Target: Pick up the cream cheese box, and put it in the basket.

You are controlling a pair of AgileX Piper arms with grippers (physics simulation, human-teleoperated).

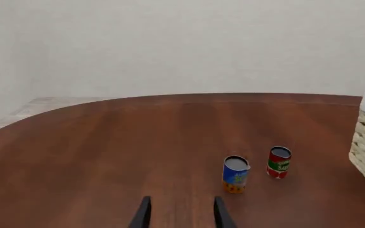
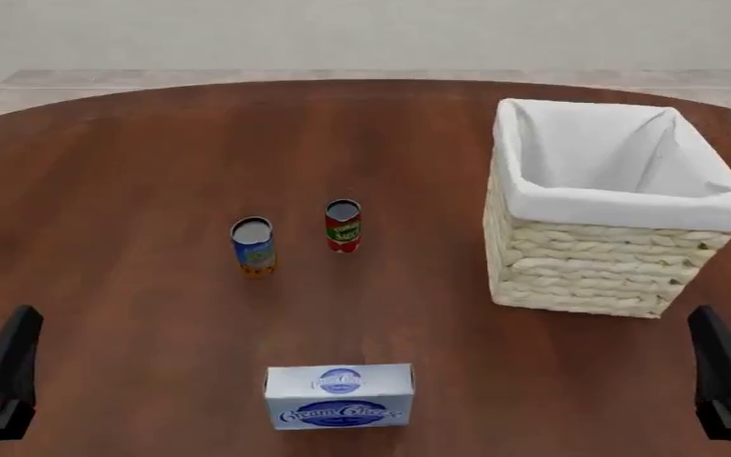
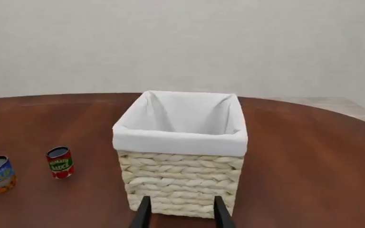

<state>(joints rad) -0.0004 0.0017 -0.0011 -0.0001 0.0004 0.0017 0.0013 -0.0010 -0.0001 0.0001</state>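
The white box [image 2: 339, 396] reads "Cream Cheese" in blue script; both grippers' fingers [image 1: 143, 214] stand spread, empty.

blue can [image 2: 252, 246], red can [image 2: 343, 226] just beside, brown wooden table [image 2: 125, 171]

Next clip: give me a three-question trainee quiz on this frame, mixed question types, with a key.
1. True or false: the cream cheese box already lies inside the basket.
2. Multiple choice: in the front view, which thing stands nearest the basket? A) blue can B) red can C) cream cheese box
3. Fill in: the left gripper and right gripper both have their fingers ____, holding nothing.

Key
1. False; it lies on the table, near the front edge.
2. B
3. open
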